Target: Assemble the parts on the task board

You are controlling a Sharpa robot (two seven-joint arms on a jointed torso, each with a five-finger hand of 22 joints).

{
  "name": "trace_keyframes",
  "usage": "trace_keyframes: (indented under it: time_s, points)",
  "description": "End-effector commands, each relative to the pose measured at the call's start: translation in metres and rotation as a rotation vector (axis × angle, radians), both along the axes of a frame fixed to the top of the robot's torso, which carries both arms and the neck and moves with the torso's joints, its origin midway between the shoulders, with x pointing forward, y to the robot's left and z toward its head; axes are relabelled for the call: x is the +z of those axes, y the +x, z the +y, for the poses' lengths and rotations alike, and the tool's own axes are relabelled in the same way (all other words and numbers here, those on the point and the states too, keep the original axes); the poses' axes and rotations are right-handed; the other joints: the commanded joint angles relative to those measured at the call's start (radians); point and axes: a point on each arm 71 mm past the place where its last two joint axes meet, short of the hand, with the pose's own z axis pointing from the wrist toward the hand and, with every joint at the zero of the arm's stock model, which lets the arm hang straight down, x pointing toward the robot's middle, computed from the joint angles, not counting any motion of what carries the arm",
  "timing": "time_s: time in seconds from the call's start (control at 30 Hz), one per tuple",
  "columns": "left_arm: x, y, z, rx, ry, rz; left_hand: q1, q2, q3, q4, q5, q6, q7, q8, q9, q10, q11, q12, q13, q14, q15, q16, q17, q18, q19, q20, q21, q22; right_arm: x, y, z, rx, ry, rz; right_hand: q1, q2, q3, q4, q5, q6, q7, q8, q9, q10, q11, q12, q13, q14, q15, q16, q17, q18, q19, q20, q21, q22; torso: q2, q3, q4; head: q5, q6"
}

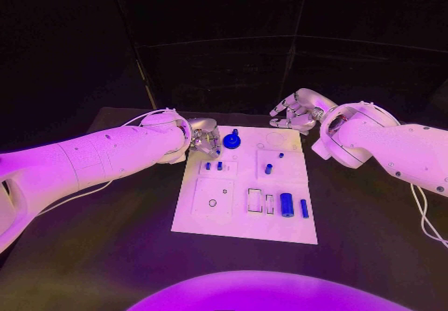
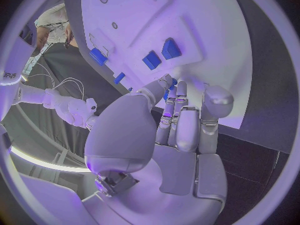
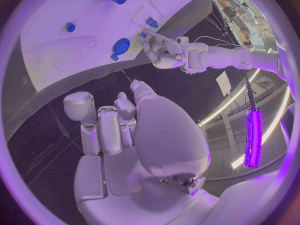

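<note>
The left hand [image 1: 204,138] sits at the far left corner of the white board [image 1: 245,230], its fingers [image 2: 181,116] held close together and reaching to a small blue peg beside a round blue knob [image 1: 232,140] standing there; whether they actually touch or grip it I cannot tell. The right hand [image 1: 297,111] hovers just past the board's far right corner, fingers curled loosely and apart, holding nothing. On the board, two small blue pegs [image 1: 213,166] stand just nearer than the knob, another short peg [image 1: 268,168] stands toward the right, and a blue cylinder [image 1: 287,205] with a thin blue pin [image 1: 303,208] beside it lies near the right edge
</note>
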Motion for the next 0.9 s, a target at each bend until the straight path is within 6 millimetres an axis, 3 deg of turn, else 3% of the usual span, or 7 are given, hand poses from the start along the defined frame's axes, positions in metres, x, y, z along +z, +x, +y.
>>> trace_keyframes:
  time_s: [0.03,0.33,0.9]
  points:
    - [-0.0016,-0.0003,-0.0007,-0.002,0.026,0.016,-0.007,-0.001,0.0,0.005,-0.007,-0.008,0.002,-0.006,-0.001,-0.001,0.006,-0.007,-0.002,0.001,-0.003,-0.005,-0.002,-0.009,-0.001,-0.003,-0.001,0.002,0.0011,-0.0002,0.0013,0.008,-0.003,-0.002,0.008,-0.001,0.001,0.005,0.006,-0.004,0.0,0.004,-0.001,-0.005,0.001,0.004,0.0,0.039,-0.005,-0.002,0.001,0.015,0.004,-0.001,-0.005,0.002,0.0,0.0,0.0013,0.001,0.001]
    - [-0.0013,0.0003,-0.0003,0.004,0.024,0.008,-0.011,-0.014,-0.001,0.005,-0.006,-0.052,0.018,-0.042,-0.006,-0.015,0.02,-0.028,-0.002,-0.004,0.008,-0.009,-0.016,-0.01,-0.004,0.005,-0.008,0.001,0.0012,-0.0003,0.0004,0.006,-0.003,-0.003,0.008,-0.001,0.001,0.005,0.006,-0.004,0.0,0.004,-0.001,-0.005,0.001,0.004,0.0,0.039,-0.005,-0.002,0.001,0.015,0.004,-0.001,-0.005,0.002,-0.001,0.0001,0.0016,0.0,0.0]
    - [-0.0005,0.0005,0.0009,0.008,0.018,-0.003,-0.014,-0.025,-0.001,0.004,-0.007,-0.081,0.025,-0.067,-0.005,-0.018,0.025,-0.038,0.0,-0.007,0.013,-0.01,-0.024,-0.008,-0.008,0.011,-0.015,-0.001,0.0011,-0.0001,-0.001,0.003,-0.004,-0.003,0.007,-0.002,0.001,0.005,0.006,-0.004,0.0,0.004,-0.001,-0.006,0.001,0.004,-0.001,0.038,-0.005,-0.003,0.0,0.015,0.004,-0.001,-0.005,0.001,0.0,-0.0006,0.0006,0.003,-0.001]
